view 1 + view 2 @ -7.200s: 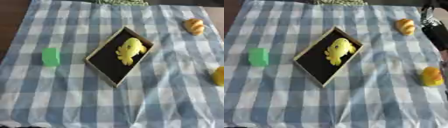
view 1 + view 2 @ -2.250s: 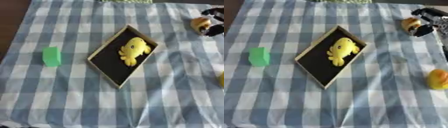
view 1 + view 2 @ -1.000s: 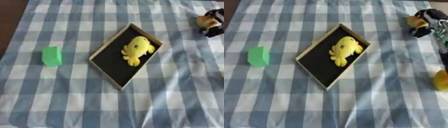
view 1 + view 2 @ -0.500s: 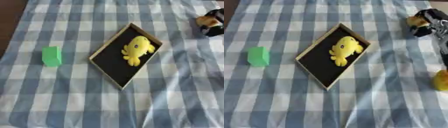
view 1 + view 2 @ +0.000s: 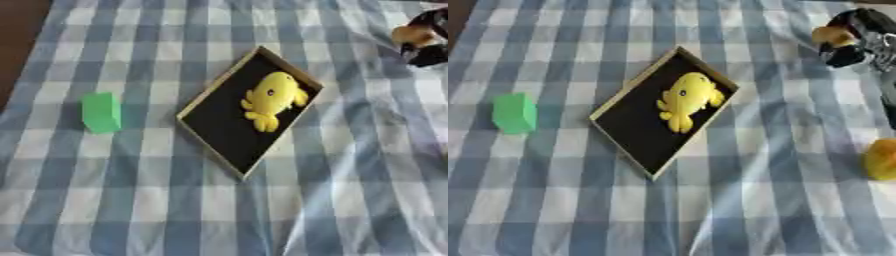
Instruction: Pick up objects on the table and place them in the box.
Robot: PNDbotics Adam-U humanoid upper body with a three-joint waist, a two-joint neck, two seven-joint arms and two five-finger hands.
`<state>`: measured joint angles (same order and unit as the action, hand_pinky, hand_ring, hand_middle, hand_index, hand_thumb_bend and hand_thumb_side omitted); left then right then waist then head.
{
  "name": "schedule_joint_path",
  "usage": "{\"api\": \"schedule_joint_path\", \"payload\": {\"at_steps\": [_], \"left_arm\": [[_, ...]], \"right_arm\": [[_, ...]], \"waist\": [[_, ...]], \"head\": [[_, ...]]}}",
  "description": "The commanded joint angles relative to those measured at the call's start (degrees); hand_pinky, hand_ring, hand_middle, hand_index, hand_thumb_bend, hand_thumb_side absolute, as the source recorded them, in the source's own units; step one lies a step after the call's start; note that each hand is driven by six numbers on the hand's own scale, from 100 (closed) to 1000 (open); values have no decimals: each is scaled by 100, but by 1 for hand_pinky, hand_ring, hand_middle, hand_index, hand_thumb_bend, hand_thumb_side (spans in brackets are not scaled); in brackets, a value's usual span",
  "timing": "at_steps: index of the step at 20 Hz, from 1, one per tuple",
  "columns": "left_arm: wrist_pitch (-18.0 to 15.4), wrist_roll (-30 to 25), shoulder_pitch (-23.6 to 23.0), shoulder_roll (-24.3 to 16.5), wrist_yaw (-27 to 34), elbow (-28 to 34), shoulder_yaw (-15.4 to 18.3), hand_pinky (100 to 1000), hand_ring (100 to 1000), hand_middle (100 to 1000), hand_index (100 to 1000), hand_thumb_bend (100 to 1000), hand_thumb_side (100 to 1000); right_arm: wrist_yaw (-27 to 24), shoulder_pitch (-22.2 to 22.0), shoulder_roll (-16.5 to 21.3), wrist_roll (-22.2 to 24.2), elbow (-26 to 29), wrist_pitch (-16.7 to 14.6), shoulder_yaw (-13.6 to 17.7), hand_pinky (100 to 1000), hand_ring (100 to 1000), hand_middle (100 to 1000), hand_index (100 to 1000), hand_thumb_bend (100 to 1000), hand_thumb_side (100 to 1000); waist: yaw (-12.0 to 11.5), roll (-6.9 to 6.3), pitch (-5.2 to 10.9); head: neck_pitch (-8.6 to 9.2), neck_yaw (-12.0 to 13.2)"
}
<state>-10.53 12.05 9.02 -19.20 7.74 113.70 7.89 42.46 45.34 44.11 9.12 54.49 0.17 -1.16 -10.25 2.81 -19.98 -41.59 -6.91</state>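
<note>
Up at the far right of the bench, the right hand [image 5: 859, 37] had its dark fingers [image 5: 843, 56] curled round a small orange object [image 5: 831, 35]; whether the object had cleared the blue-checked cloth [image 5: 737, 200] could not be told, though it looked barely raised, if at all. The left hand showed in neither view.

The box [image 5: 636, 131], a shallow black tray with a pale rim, lay askew near the middle of the cloth, with 1 yellow toy [image 5: 686, 99] already inside toward its far end. A green block [image 5: 514, 113] sat well apart to the left, and a second yellow-orange object [image 5: 882, 159] lay near the right edge, closer to the robot than the hand.

Judged from here, the carry to the box held the main risk. The orange object seemed rounded and only partly covered by the fingers, so it could slip free on the way across. The cloth was rumpled along that path, and a low pass might drag a fold and shift the box. Set down carelessly, the object could also land on the rim or on the toy and roll back out.
</note>
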Motion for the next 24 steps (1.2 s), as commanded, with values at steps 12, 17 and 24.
{"api": "schedule_joint_path", "payload": {"at_steps": [12,17,24], "left_arm": [[7,-66,68,-127,20,89,-32,692,814,702,814,100,717],[11,-84,75,-113,35,89,-46,692,814,702,813,100,718],[3,-115,96,-101,63,89,-76,693,815,702,813,100,716]], "right_arm": [[-686,-904,949,128,3603,-93,-563,882,770,598,737,143,100],[-961,-1110,1036,303,5164,54,-771,885,766,594,734,146,100],[-1301,-854,689,726,6003,-312,-1487,882,772,600,735,100,100]], "waist": [[46,114,383],[23,122,409],[-26,120,462]], "head": [[-70,9],[-78,-13],[-129,-74]]}}
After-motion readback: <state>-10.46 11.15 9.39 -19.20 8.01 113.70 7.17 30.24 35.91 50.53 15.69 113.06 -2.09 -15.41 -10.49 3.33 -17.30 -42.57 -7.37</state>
